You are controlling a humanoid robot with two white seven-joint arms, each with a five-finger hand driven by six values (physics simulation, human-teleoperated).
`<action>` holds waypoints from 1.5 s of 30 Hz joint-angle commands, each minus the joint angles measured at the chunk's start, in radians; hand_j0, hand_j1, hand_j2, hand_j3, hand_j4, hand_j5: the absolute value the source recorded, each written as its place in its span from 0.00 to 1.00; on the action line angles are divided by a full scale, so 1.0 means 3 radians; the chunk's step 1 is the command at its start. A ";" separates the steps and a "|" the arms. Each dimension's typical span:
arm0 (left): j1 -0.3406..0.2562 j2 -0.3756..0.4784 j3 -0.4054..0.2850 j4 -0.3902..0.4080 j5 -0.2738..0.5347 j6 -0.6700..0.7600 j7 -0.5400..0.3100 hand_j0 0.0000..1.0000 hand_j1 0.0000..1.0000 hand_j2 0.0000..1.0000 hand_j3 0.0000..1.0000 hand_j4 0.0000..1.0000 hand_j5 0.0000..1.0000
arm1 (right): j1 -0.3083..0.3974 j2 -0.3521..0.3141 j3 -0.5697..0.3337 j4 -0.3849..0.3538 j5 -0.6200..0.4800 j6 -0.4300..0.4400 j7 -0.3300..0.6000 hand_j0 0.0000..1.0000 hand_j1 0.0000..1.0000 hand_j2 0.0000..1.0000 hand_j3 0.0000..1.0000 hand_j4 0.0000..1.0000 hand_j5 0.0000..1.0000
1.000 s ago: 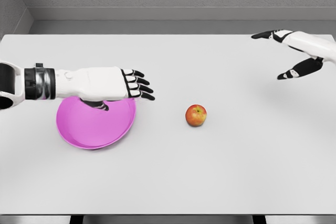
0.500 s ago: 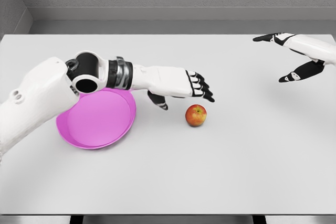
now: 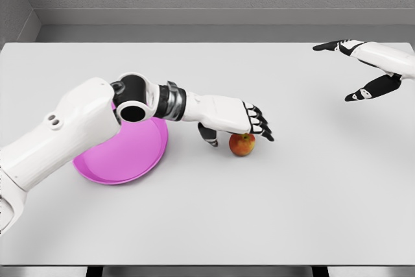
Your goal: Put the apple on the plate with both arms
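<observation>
A red-and-yellow apple (image 3: 242, 145) rests on the white table, right of a magenta plate (image 3: 123, 157). My left hand (image 3: 243, 128) reaches across the plate's far side and hovers right over the apple, fingers at its right and thumb down at its left; the fingers do not close on it. The left forearm hides the plate's upper edge. My right hand (image 3: 353, 69) hangs open above the table's far right corner, well away from the apple.
The table (image 3: 259, 212) has its front edge at the bottom of the view and a grey wall behind its far edge. Nothing else stands on it.
My left arm has stretched rightward, from above the plate to over the apple, and dropped slightly. The right hand has hardly moved. Apple and plate stay put.
</observation>
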 commanded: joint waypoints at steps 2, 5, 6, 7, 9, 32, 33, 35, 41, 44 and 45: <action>0.0000 -0.0047 -0.0050 0.0040 0.0017 0.0008 0.0002 1.00 1.00 1.00 1.00 1.00 1.00 | 0.0000 -0.0001 -0.0003 0.0003 -0.0025 0.0010 -0.0002 1.00 1.00 1.00 1.00 1.00 1.00; 0.0000 -0.0072 -0.0060 0.0040 0.0017 0.0008 0.0002 1.00 1.00 1.00 1.00 1.00 1.00 | 0.0005 -0.0001 0.0003 0.0008 -0.0025 0.0010 -0.0002 1.00 1.00 1.00 1.00 1.00 1.00; -0.0005 -0.0072 -0.0101 0.0040 0.0017 0.0008 0.0002 1.00 1.00 1.00 1.00 1.00 1.00 | 0.0005 -0.0001 0.0003 0.0008 -0.0025 0.0010 -0.0002 1.00 1.00 1.00 1.00 1.00 1.00; -0.0005 -0.0077 -0.0126 0.0040 0.0017 0.0008 0.0002 1.00 1.00 1.00 1.00 1.00 1.00 | 0.0005 -0.0001 0.0003 0.0008 -0.0025 0.0010 -0.0002 1.00 1.00 1.00 1.00 1.00 1.00; -0.0005 -0.0103 -0.0147 0.0045 0.0012 0.0008 0.0002 1.00 1.00 1.00 1.00 1.00 1.00 | 0.0010 -0.0001 0.0003 0.0008 -0.0025 0.0010 -0.0002 1.00 1.00 1.00 1.00 1.00 1.00; -0.0010 -0.0108 -0.0157 0.0045 -0.0111 0.0008 0.0002 0.87 0.87 0.87 0.87 0.87 0.87 | 0.0031 -0.0006 0.0003 0.0014 -0.0025 0.0010 -0.0002 1.00 1.00 1.00 1.00 1.00 1.00; -0.0015 -0.0108 -0.0172 0.0045 -0.0111 0.0008 0.0002 0.87 0.87 0.87 0.87 0.87 0.87 | 0.0031 -0.0006 0.0003 0.0014 -0.0025 0.0010 -0.0002 1.00 1.00 1.00 1.00 1.00 1.00; -0.0010 -0.0108 -0.0172 0.0045 -0.0111 0.0008 0.0002 0.87 0.87 0.87 0.87 0.87 0.87 | 0.0031 -0.0006 0.0003 0.0014 -0.0025 0.0010 -0.0002 1.00 1.00 1.00 1.00 1.00 1.00; -0.0015 -0.0108 -0.0203 0.0050 -0.0111 0.0008 0.0002 0.87 0.87 0.87 0.87 0.87 0.87 | 0.0036 -0.0001 0.0003 0.0019 -0.0025 0.0010 -0.0002 1.00 1.00 1.00 1.00 1.00 1.00; -0.0015 -0.0108 -0.0203 0.0050 -0.0111 0.0008 0.0002 0.87 0.87 0.87 0.87 0.87 0.87 | 0.0036 -0.0001 0.0003 0.0014 -0.0025 0.0010 -0.0002 1.00 1.00 1.00 1.00 1.00 1.00; -0.0015 -0.0108 -0.0203 0.0050 -0.0111 0.0008 0.0002 0.86 0.86 0.86 0.86 0.86 0.86 | 0.0036 -0.0001 0.0003 0.0014 -0.0025 0.0010 -0.0002 1.00 1.00 1.00 1.00 1.00 1.00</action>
